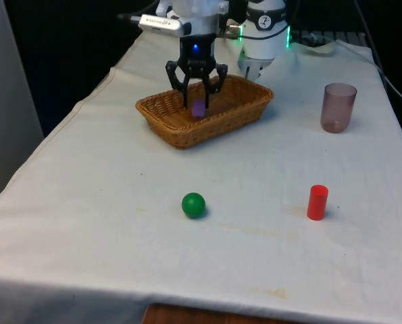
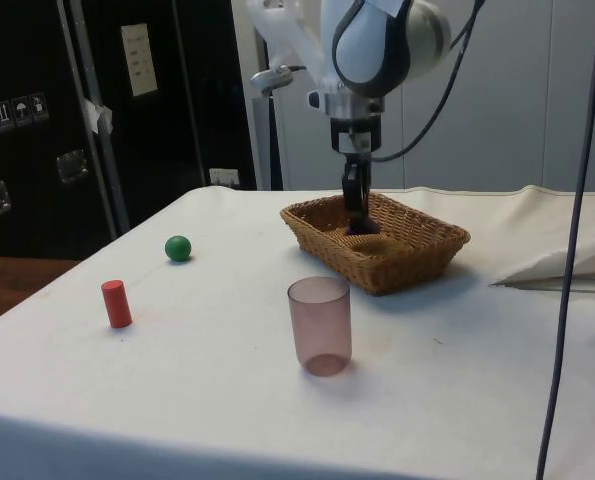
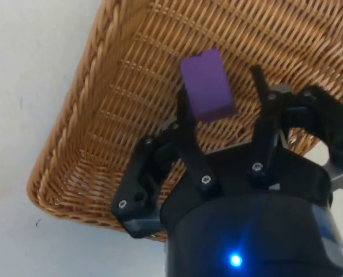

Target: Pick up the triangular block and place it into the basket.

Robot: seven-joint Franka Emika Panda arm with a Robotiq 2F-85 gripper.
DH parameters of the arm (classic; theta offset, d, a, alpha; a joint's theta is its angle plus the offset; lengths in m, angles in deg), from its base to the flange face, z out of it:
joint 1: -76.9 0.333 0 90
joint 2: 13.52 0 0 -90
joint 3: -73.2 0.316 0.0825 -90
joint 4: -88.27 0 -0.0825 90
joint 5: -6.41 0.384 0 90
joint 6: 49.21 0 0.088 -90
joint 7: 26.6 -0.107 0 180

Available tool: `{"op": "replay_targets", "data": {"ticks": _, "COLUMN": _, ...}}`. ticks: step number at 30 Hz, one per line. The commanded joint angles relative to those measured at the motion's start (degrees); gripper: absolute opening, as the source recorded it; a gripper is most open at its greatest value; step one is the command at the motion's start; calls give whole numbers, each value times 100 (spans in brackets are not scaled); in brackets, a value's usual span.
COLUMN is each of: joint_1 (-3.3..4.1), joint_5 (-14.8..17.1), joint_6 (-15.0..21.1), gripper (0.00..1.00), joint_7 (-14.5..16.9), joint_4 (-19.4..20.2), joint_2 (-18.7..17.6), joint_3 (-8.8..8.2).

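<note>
Nearest: green ball [image 1: 193, 204] and red cylinder [image 1: 317, 202] on the bench [image 1: 86, 202]. Far: purple block [image 1: 198, 109] inside basket [image 1: 161, 108], between spread end effector [image 1: 199, 101] fingers. Best lifted straight up, clear of the rim.

The block [image 1: 198, 109] lies in the basket [image 1: 180, 131]; ball [image 1: 193, 205], cylinder [image 1: 317, 202] and cup [image 1: 338, 107] stand apart on the table [image 1: 86, 202].

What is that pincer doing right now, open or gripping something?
Pincer: open over the woven wicker basket, gripping nothing; the purple triangular block sits against one finger, apart from the other.
</note>
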Motion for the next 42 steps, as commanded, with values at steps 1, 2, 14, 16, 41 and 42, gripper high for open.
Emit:
{"op": "replay_targets", "data": {"ticks": 1, "joint_1": -6, "joint_5": 40, "joint_6": 46, "gripper": 54, "joint_7": 40, "joint_4": 40, "joint_2": 52, "joint_3": 23}}
{"op": "replay_targets", "data": {"ticks": 2, "joint_1": -6, "joint_5": 40, "joint_6": 52, "gripper": 59, "joint_7": 34, "joint_4": 46, "joint_2": 52, "joint_3": 23}}
{"op": "replay_targets", "data": {"ticks": 14, "joint_1": -6, "joint_5": 40, "joint_6": 69, "gripper": 100, "joint_7": 34, "joint_4": 46, "joint_2": 52, "joint_3": 23}}
{"op": "replay_targets", "data": {"ticks": 16, "joint_1": -11, "joint_5": 57, "joint_6": 80, "gripper": 100, "joint_7": 40, "joint_4": 46, "joint_2": 40, "joint_3": 34}}
{"op": "replay_targets", "data": {"ticks": 41, "joint_1": 40, "joint_5": -97, "joint_6": -561, "gripper": 100, "joint_7": -97, "joint_4": -327, "joint_2": 527, "joint_3": -23}}
{"op": "replay_targets", "data": {"ticks": 42, "joint_1": 46, "joint_5": -97, "joint_6": -613, "gripper": 100, "joint_7": -103, "joint_4": -350, "joint_2": 561, "joint_3": -17}}
